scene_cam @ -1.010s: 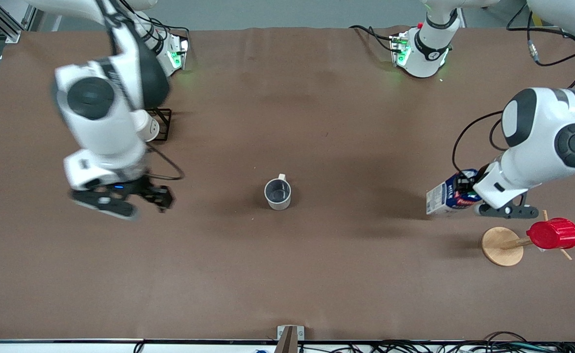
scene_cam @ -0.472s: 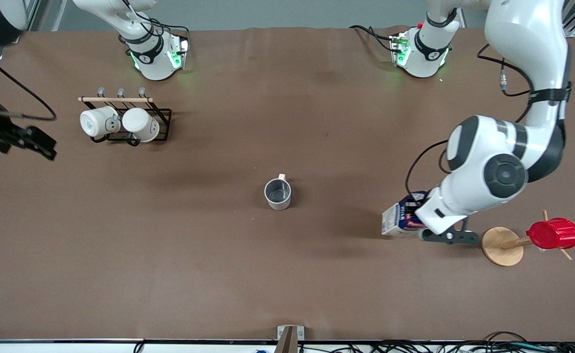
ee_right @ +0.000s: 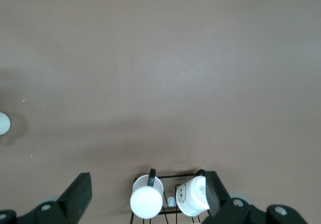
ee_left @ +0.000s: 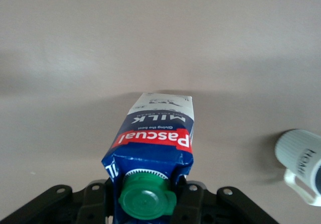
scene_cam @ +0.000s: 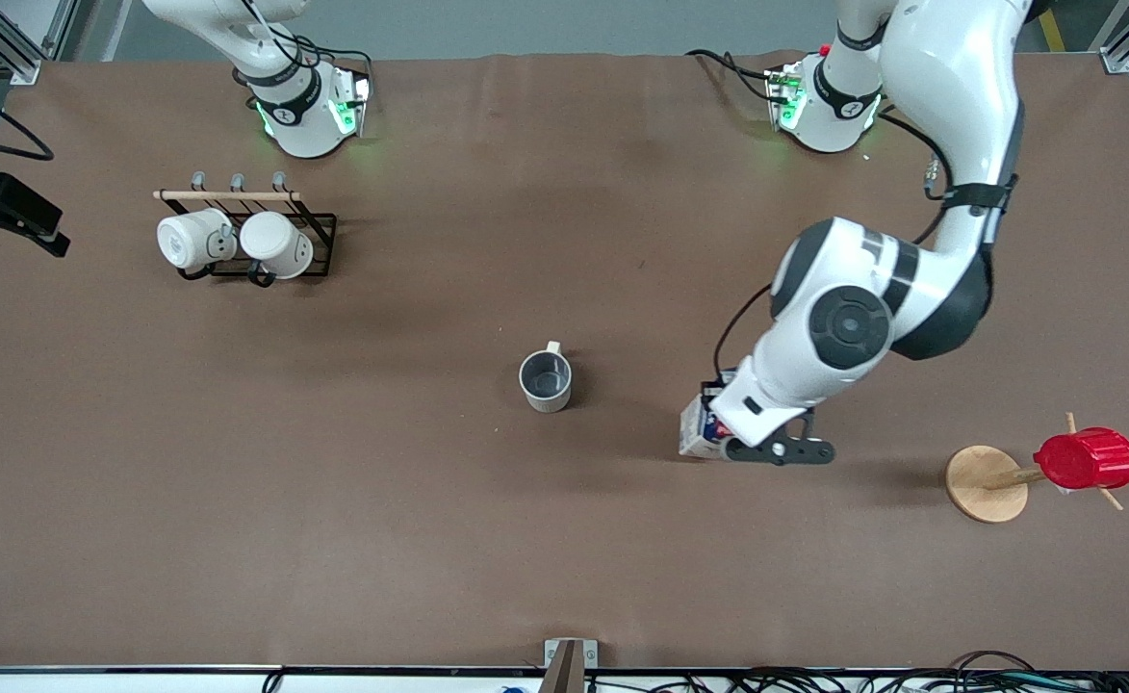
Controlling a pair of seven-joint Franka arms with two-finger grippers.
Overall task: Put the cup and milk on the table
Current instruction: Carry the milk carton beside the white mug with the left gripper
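Observation:
The cup (scene_cam: 545,380), cream-white with a dark grey inside, stands upright on the brown table (scene_cam: 429,539) near its middle. It also shows in the left wrist view (ee_left: 301,162). My left gripper (scene_cam: 718,440) is shut on the milk (scene_cam: 694,430), gripping it at the top beside the green cap (ee_left: 147,200). The blue and white carton (ee_left: 155,138) hangs tilted, low over the table, beside the cup toward the left arm's end. I cannot tell if it touches the table. My right gripper (scene_cam: 11,214) is open and empty (ee_right: 146,184), up over the table's edge at the right arm's end.
A black wire rack (scene_cam: 309,245) holds two white mugs (scene_cam: 275,245) with black handles near the right arm's base; they also show in the right wrist view (ee_right: 146,201). A red ribbed cup (scene_cam: 1086,459) hangs on a wooden peg stand (scene_cam: 983,483) toward the left arm's end.
My left arm has carried the milk toward the cup and the table's middle. My right arm has swung away from the cup to the table's edge, uncovering the mug rack.

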